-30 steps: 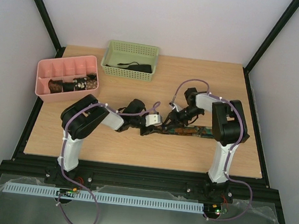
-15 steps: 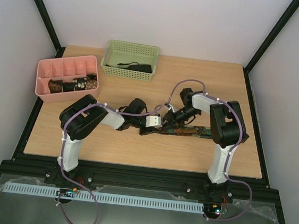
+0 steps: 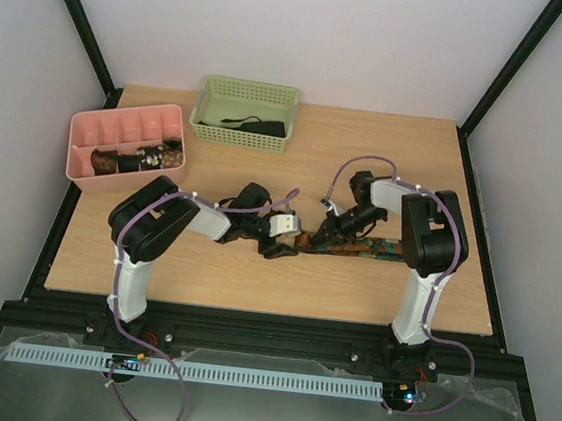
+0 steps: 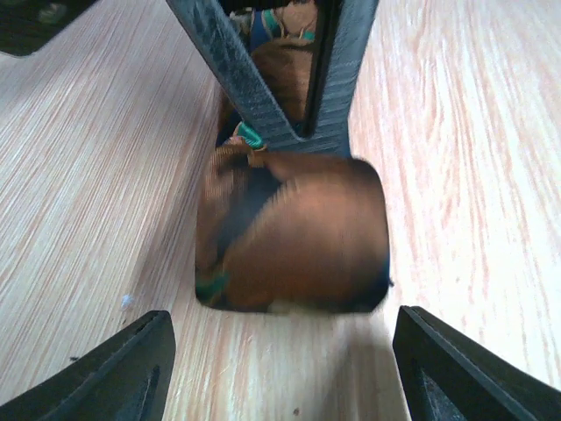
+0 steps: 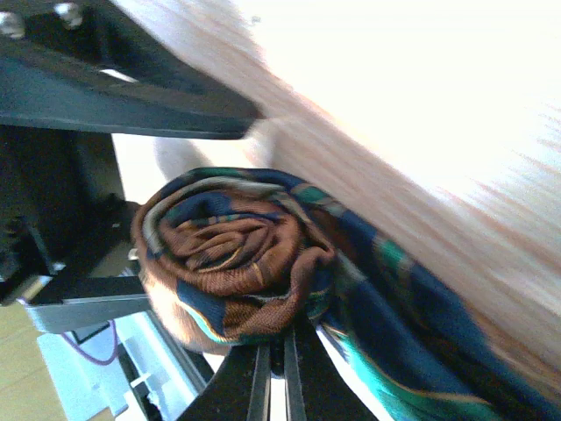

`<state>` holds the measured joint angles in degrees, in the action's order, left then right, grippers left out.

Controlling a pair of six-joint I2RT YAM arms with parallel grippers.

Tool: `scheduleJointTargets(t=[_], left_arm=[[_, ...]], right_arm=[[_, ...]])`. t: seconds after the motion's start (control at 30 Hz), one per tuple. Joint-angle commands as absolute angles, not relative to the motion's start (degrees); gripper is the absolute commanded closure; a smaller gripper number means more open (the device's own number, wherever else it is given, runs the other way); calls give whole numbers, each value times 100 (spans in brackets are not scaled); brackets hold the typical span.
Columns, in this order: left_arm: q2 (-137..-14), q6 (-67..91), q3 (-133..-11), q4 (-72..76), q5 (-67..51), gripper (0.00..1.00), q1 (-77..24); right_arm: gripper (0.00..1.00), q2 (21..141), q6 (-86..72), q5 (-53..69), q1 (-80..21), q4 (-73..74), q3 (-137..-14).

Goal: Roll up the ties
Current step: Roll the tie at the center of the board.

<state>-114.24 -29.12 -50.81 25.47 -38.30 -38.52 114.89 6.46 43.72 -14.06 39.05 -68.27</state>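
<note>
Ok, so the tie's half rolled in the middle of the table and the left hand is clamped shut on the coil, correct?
Not quite. The tie is half rolled in the middle of the table, but the left hand is open. The left wrist view shows its fingers wide apart, clear of the coil on both sides.

The left gripper (image 4: 280,346) has opened, its fingers now clear of the coiled brown-and-teal patterned fabric tie (image 4: 298,237). The right gripper (image 5: 276,377) has closed.

Overhead looks down — wrist views close, sharing tie (image 4: 298,232).
</note>
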Motion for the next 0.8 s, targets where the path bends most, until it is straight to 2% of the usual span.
scheduleJointTargets(t=[0.0,0.17,0.4,0.5,0.67,0.77], left_arm=[[-11274,-2367,-4954,3002,-4271,28,-3856],[-11611,-2136,-4921,3682,-4228,27,-3979],[-12250,-1702,-5540,4082,-4007,30,-4084],[-12322,-1665,-5623,4047,-4044,38,-4129],[-11998,-2251,-5268,3495,-3724,60,-4131],[-11669,-2941,-4969,2871,-3503,66,-4116]], right_arm=[[99,11762,613,2869,-1348,3805,-6563],[99,12152,434,2863,-1356,3805,-6860],[99,12176,604,2787,-1359,3730,-6852],[99,12226,504,2893,-1437,3589,-6895],[98,12291,463,3161,-1546,3522,-7143],[86,12111,684,3286,-1488,3769,-7284]])
